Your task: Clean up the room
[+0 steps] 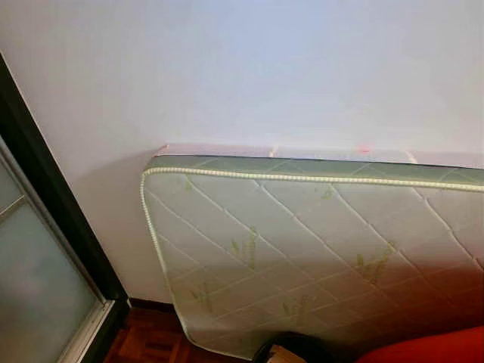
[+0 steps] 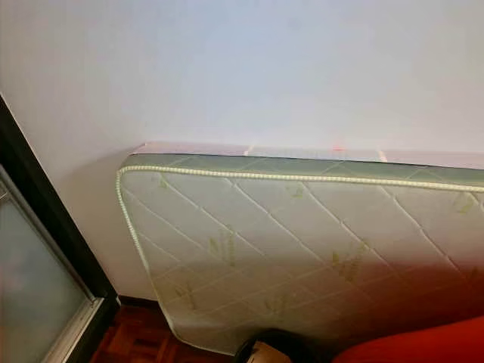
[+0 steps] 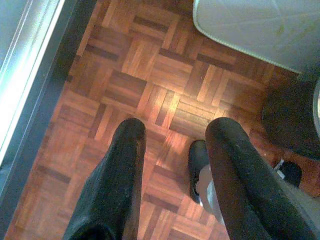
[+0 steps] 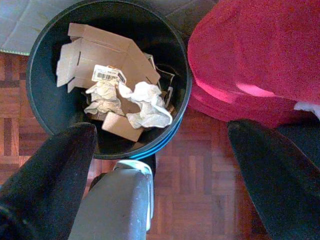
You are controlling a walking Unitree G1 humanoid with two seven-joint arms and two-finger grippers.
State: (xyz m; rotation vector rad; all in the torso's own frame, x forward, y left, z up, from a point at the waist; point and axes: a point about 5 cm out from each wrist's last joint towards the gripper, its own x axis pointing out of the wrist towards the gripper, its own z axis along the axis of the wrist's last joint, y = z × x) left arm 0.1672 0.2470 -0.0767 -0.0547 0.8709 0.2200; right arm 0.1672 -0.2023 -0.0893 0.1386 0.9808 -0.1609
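A round black bin (image 4: pixel 47 102) stands on the parquet floor, holding a flattened cardboard box (image 4: pixel 105 52) with a barcode label and crumpled white paper (image 4: pixel 147 107). My right gripper (image 4: pixel 162 129) hangs open just above the bin's near rim, with nothing between its fingers. Over bare parquet (image 3: pixel 150 65) my left gripper (image 3: pixel 176 127) is open too and holds nothing. The bin's rim (image 1: pixel 291 344) peeks in at the bottom of the left eye view.
A quilted white-and-green mattress (image 1: pixel 302 234) leans on its side against the white wall. A big red cushion (image 4: pixel 250 50) lies right beside the bin. At the left, a dark-framed glass sliding door (image 1: pixel 30 272) meets the floor. My own foot (image 3: pixel 199 167) shows between the left fingers.
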